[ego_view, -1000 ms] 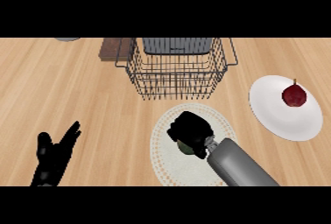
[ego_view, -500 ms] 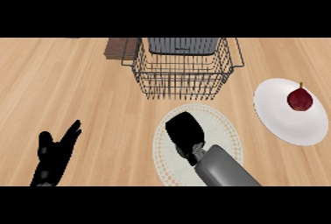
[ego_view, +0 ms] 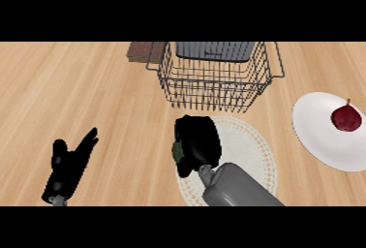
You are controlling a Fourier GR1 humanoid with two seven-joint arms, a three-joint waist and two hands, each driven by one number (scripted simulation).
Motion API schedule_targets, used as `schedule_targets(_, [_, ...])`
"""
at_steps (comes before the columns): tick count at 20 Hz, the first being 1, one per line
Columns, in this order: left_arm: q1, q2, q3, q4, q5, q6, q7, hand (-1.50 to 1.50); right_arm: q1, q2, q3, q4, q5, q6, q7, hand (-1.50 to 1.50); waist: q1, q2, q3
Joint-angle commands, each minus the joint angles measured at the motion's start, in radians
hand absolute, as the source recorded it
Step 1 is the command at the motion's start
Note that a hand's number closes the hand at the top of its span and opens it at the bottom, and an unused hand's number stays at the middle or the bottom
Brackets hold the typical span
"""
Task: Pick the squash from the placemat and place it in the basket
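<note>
My right hand [ego_view: 199,143] lies over the left part of the round cream placemat [ego_view: 247,145], fingers curled round a dark green squash [ego_view: 175,151]. Only a sliver of the squash shows at the hand's left edge; the rest is hidden. The black wire basket [ego_view: 218,72] stands just beyond the placemat, a grey slab showing at its back. Low at the left, my left hand [ego_view: 69,164] rests open on the wooden counter with fingers pointing up.
A white plate [ego_view: 325,133] carrying a dark red pear-like fruit [ego_view: 346,117] sits at the right edge. A brown block [ego_view: 146,51] lies behind the basket's left corner. Bare wood spreads across the left half of the counter.
My right hand with the squash has shifted left across the placemat and a little toward the basket. The whole view has slid slightly right. The left hand has stayed put.
</note>
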Motion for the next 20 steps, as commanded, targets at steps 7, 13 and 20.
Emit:
schedule_targets(7, [-0.016,-0.019,-0.020,0.035,0.002,-0.013,0.042,0.00,-0.278,0.002,0.039,-0.209,-0.069,-0.476,0.403,1.50,0.004,-0.012,-0.012])
schedule_targets(13, [-0.006,-0.018,-0.007,0.054,-0.012,0.002,0.017,0.00,-0.519,0.002,-0.027,-0.132,-0.024,-0.466,0.620,1.50,-0.028,-0.013,-0.015])
schedule_targets(20, [0.011,-0.014,0.002,0.012,-0.003,0.004,0.049,0.00,-0.777,0.002,-0.176,0.022,-0.046,-0.416,0.705,1.50,-0.028,-0.011,-0.014])
